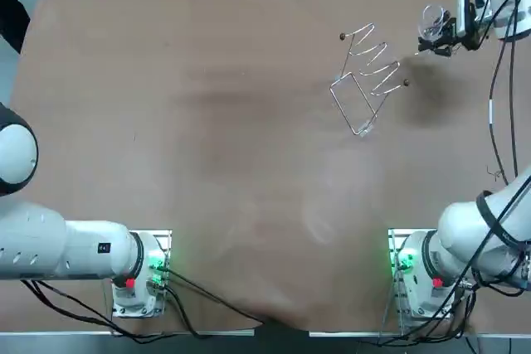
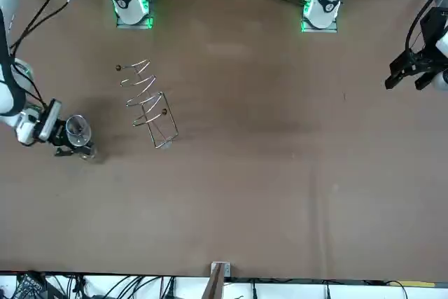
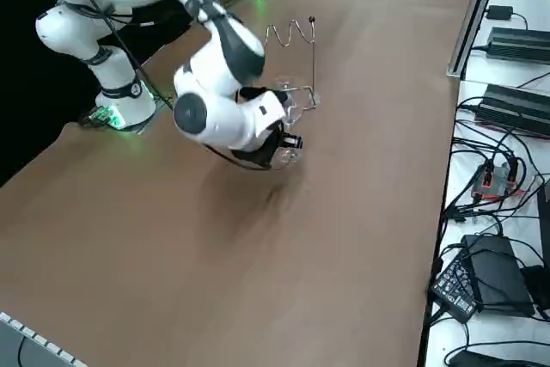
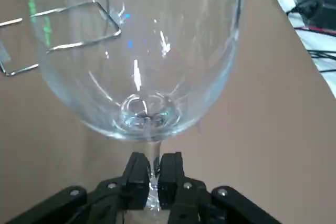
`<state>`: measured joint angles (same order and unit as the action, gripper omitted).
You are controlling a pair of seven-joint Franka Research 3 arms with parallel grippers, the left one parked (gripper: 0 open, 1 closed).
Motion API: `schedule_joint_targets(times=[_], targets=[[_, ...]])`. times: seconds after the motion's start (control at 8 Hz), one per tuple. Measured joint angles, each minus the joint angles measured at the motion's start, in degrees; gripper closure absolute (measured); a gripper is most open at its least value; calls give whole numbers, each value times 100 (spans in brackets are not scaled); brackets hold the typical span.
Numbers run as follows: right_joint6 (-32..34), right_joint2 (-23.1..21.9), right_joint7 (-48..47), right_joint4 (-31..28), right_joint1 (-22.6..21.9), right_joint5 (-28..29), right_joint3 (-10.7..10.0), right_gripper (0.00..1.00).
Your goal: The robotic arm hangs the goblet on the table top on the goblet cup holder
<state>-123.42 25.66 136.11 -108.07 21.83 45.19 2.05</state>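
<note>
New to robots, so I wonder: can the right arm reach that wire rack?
Probably yes: its gripper, jaws shut on the goblet, hangs beside the rack, with only bare table between.

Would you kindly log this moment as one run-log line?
right gripper: shut on stem of clear glass goblet | position: beside silver wire goblet holder, apart | holder: empty | hang: not yet done

Soft overhead light leaves the table evenly bright, with a faint shadow beneath the jaws of the right gripper, low over its far right corner. White and blue glints sit in the glass just beyond the jaws clamping its stem.
</note>
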Motion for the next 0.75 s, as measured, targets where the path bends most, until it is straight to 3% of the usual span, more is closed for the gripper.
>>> schedule_joint_targets(times=[0.25, 0.75], targets=[[-252, -332, -753, 5, -131, -619, 7, 87], [-839, -528, -2110, 42, -351, -1967, 11, 88]])
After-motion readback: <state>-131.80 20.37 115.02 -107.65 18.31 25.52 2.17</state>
